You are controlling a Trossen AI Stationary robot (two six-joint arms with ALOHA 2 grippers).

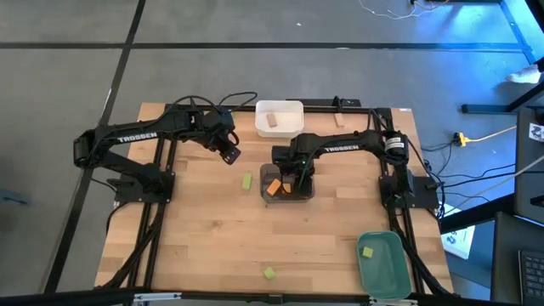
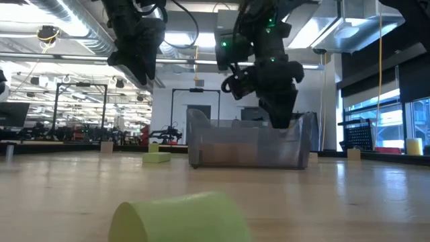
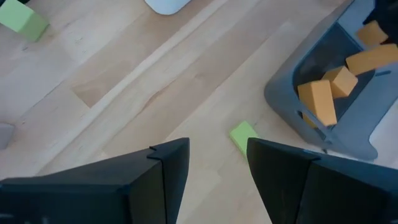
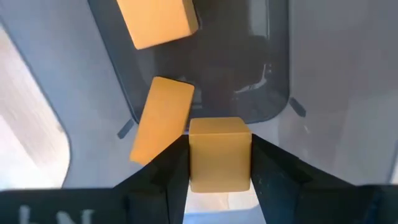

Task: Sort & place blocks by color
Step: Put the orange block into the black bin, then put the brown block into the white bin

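Observation:
My right gripper [image 1: 297, 180] is over the dark grey bin [image 1: 304, 195], shut on an orange cube [image 4: 219, 163]. Three more orange blocks [image 4: 160, 127] lie on the bin's floor below it. In the low view the right gripper [image 2: 279, 113] reaches down behind the bin's wall [image 2: 248, 144]. My left gripper [image 1: 231, 155] hangs open above the table, left of the bin, touching nothing. A light green block [image 3: 244, 135] lies on the wood below its fingers. Another green block [image 1: 269, 273] lies near the front edge. A tan block [image 1: 271, 121] sits in the white bin [image 1: 293, 109]. My right gripper pinches the orange cube between its two fingers [image 4: 171, 163], on two opposite side faces [image 4: 198, 163]. The fingers come from above, pointing down. The cube is lifted clear of the bin's floor and sits square in the hold.
A green bin [image 1: 382, 270] with one green block [image 1: 367, 252] stands at the near right corner. A small tan block [image 1: 340, 119] lies by the far edge. Bare wood spreads across the near left half of the table [image 1: 195, 246]. The arms' dark frames run along both sides.

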